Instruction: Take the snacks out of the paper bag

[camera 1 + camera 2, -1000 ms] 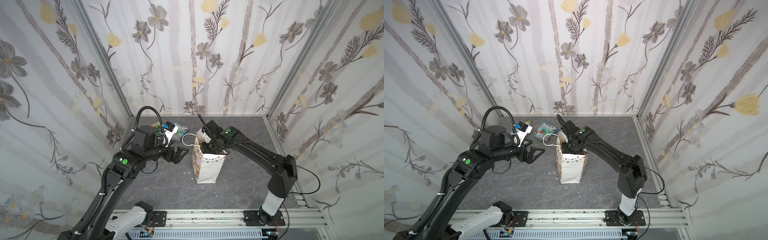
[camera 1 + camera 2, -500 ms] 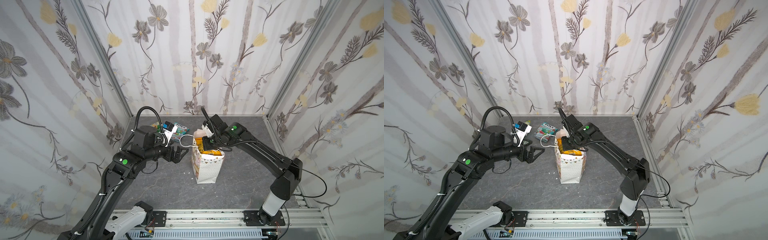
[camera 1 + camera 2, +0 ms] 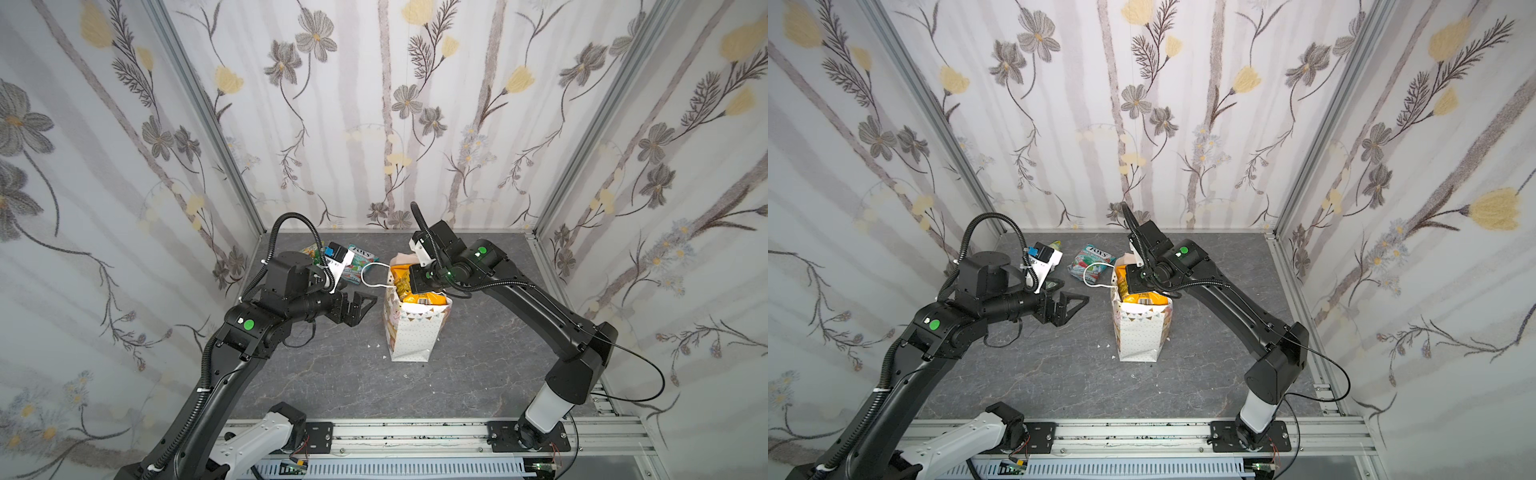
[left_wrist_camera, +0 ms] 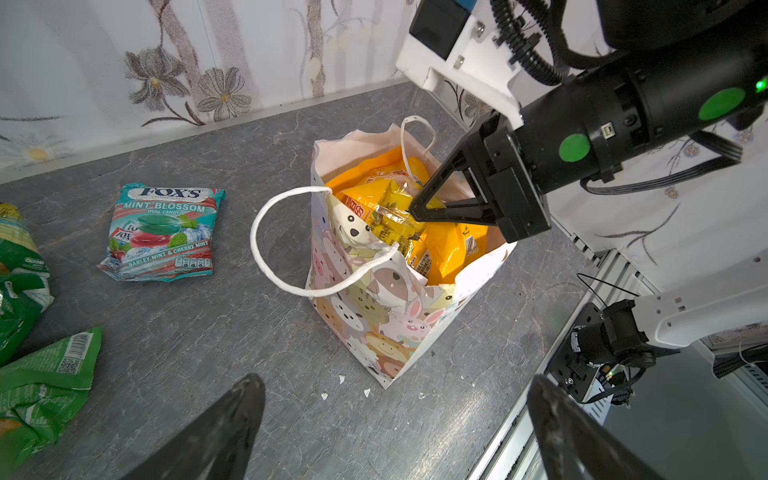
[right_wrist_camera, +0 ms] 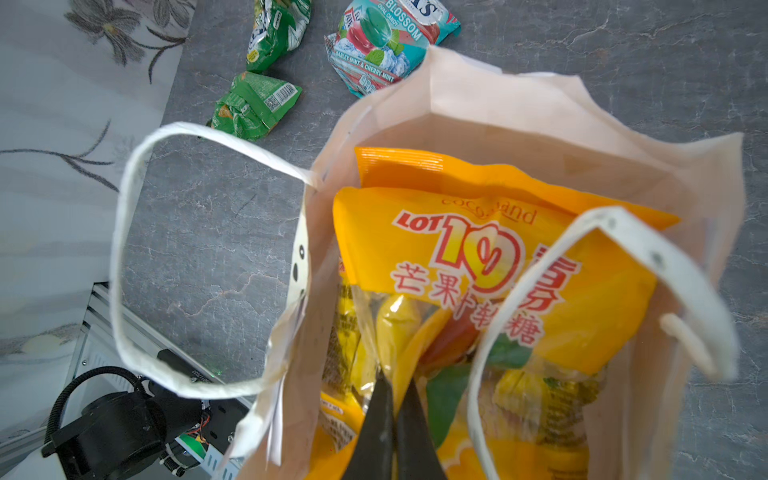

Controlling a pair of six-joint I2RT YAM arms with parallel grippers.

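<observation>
Paper bag (image 4: 374, 324) stands upright on the tabletop (image 4: 208, 332), directly beneath the right hand (image 4: 415, 206). An orange packet (image 5: 457, 232) and a yellow packet (image 4: 390, 218) fill its mouth. The right hand is closed, pinching the yellow packet's clear film just inside the rim. The left hand (image 3: 360, 309) hovers wide open and empty, with the bag just beyond its fingertips. A teal mint packet (image 4: 162, 232) and green packets (image 5: 253, 104) lie on the tabletop beyond the bag from the right hand. Risks: the thin film may slip from the pinch. The orange packet or the cord handle (image 5: 623, 266) beside the hand may catch and tip the light, unheld bag.
</observation>
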